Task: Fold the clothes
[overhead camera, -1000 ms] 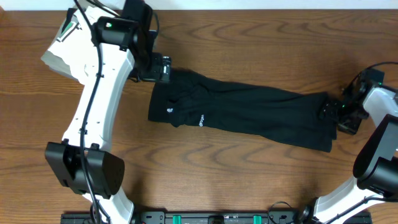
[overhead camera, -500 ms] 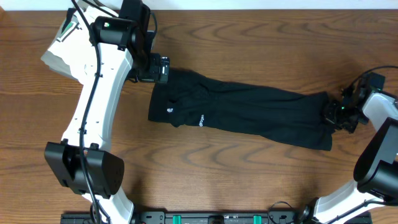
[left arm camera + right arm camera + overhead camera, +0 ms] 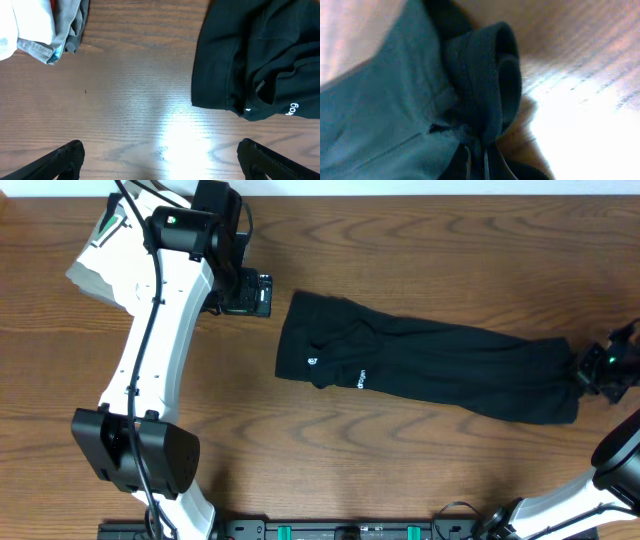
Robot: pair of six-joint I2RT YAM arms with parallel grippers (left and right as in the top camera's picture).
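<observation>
Right jaws pinch black garment (image 3: 450,365).

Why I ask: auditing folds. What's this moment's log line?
right claw: shut on black garment end | left claw: open, off garment

Black garment (image 3: 440,370), overhead view: small white round logo (image 3: 313,361) near its 9 o'clock end, too small to read. White word print (image 3: 358,376) just at 4 o'clock of the logo, also illegible.

Left wrist view: same fabric at 2 o'clock of pic. White letters (image 3: 292,108) at the 3 o'clock edge look like "og". Small grey tag (image 3: 259,86) at 10 o'clock of those letters, txt unreadable.

Right wrist view: no txt legible.
</observation>
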